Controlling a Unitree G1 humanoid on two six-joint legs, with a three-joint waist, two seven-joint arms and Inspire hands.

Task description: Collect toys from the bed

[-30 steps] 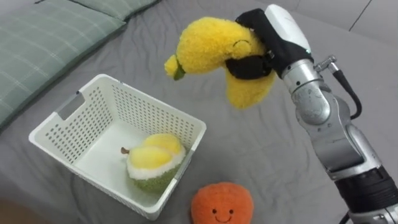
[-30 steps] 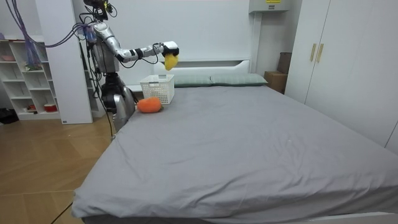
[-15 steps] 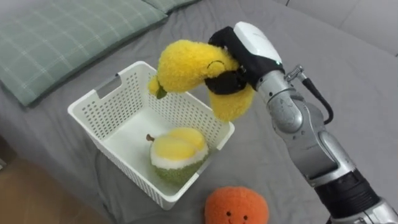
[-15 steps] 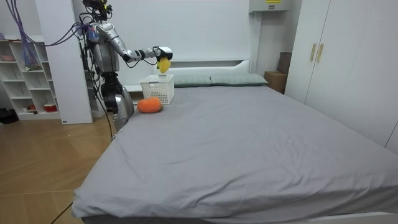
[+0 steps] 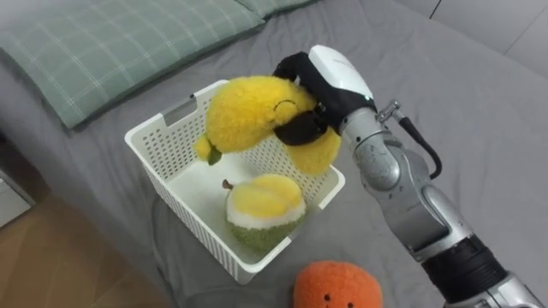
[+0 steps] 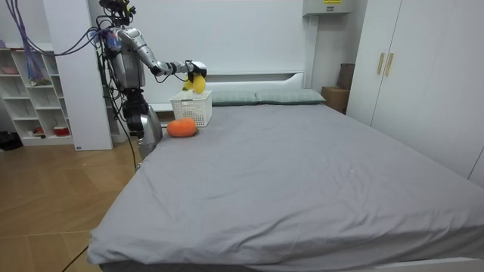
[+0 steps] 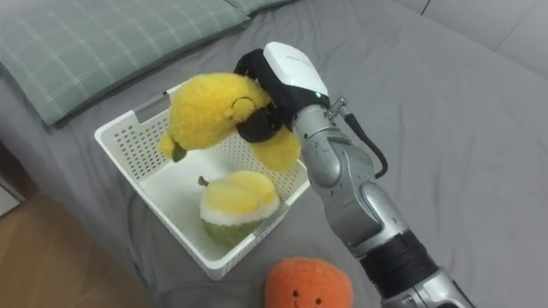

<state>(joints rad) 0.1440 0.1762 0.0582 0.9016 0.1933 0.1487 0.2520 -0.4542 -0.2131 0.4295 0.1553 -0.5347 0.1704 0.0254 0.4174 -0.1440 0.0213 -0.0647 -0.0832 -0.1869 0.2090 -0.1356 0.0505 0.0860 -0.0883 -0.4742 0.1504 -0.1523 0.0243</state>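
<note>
My right hand is shut on a yellow banana plush and holds it above the white perforated basket. A yellow and green durian plush lies inside the basket under it. An orange round plush with a smiling face rests on the grey bed beside the basket's near corner. In the room view the robot stands at the bed's head corner on the room view's left, arm stretched over the basket, with the orange plush next to it.
A green checked pillow lies on the bed behind the basket. The bed's edge runs close to the basket on the left, with wooden floor below. A white shelf unit stands behind the robot, wardrobes at the room view's right.
My right hand has carried the banana plush leftward and lower, from beside the basket to above its inside. The head view has shifted along with it.
</note>
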